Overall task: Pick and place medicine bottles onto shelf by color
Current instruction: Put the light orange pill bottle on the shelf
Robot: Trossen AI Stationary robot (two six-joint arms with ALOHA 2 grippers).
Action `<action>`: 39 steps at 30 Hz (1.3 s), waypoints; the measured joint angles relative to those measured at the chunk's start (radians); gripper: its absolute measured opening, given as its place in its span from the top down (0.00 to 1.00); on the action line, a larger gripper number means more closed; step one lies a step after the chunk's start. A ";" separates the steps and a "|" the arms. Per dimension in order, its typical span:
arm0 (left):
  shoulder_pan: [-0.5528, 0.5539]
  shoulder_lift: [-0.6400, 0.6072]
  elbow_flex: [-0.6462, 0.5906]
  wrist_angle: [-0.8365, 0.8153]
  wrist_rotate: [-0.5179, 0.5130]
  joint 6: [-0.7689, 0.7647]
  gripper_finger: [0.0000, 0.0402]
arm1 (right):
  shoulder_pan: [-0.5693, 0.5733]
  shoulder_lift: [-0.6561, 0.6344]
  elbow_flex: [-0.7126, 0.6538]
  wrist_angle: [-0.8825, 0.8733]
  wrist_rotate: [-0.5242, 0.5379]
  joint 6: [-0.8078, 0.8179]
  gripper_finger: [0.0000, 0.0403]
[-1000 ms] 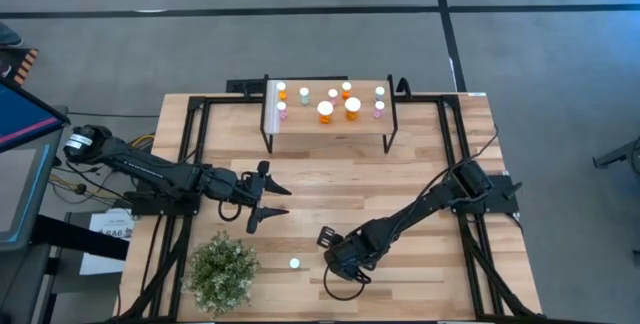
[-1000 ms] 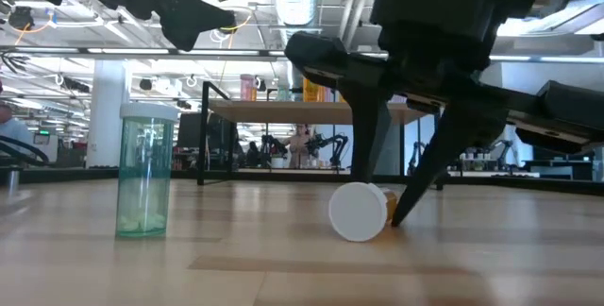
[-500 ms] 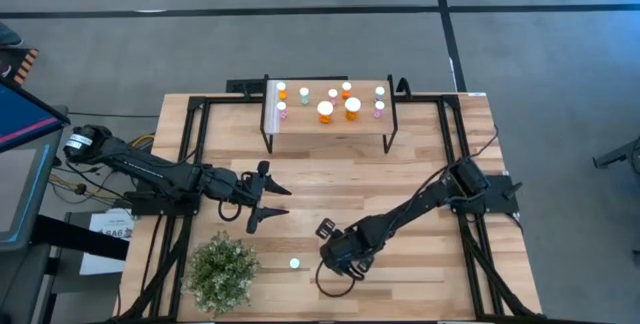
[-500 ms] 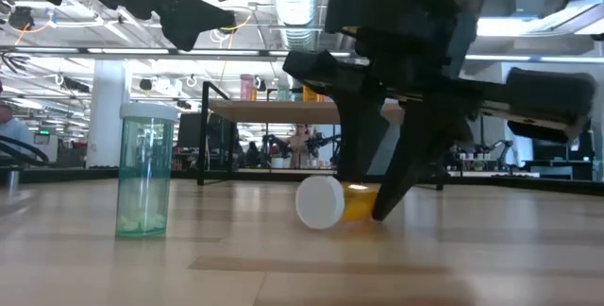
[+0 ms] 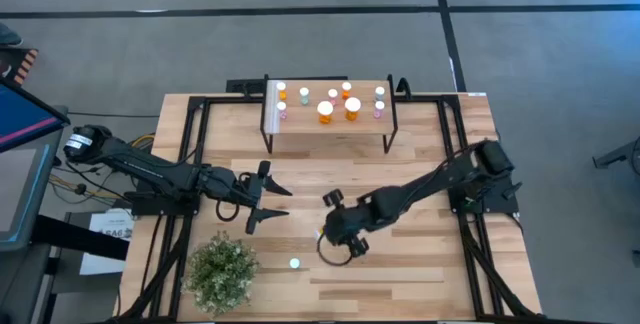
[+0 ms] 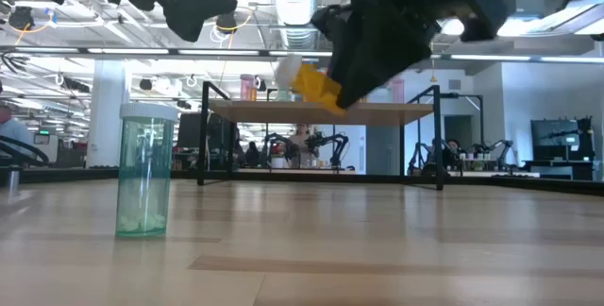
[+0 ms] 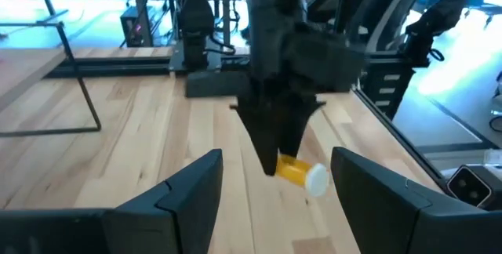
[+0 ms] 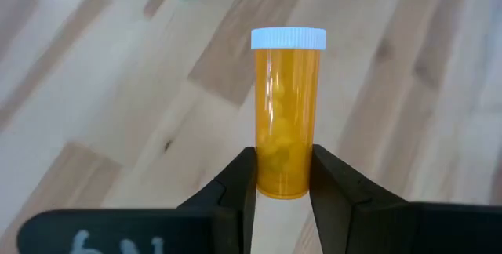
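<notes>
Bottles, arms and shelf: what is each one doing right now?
Orange bottle: capped, lifted off the table, tilted.
Right gripper: shut on the orange bottle.
Left gripper: open, empty, above the table.
Green bottle: upright on the table, capped.
Shelf: holds upright bottles.

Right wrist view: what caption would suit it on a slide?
The right hand grips an orange medicine bottle by its base, lifted above the wooden table.

Bare table [image 5: 330,179] before the shelf [image 5: 328,124] — potted plant [image 5: 222,272] crowds one corner.
</notes>
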 joint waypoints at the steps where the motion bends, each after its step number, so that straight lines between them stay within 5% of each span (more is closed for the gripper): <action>1: 0.000 0.000 0.000 -0.001 0.000 0.000 0.44 | -0.008 -0.026 -0.029 0.043 0.000 0.009 0.73; 14: -0.002 0.069 0.000 0.165 -0.039 0.086 0.43 | -0.106 -0.225 -0.304 0.565 0.001 0.100 0.72; 27: -0.002 0.099 0.000 0.229 -0.077 0.136 0.31 | -0.113 -0.223 -0.305 0.689 0.001 0.102 0.71; 39: -0.017 0.118 0.001 0.311 -0.078 0.216 0.31 | -0.139 -0.222 -0.305 0.743 0.001 0.119 0.71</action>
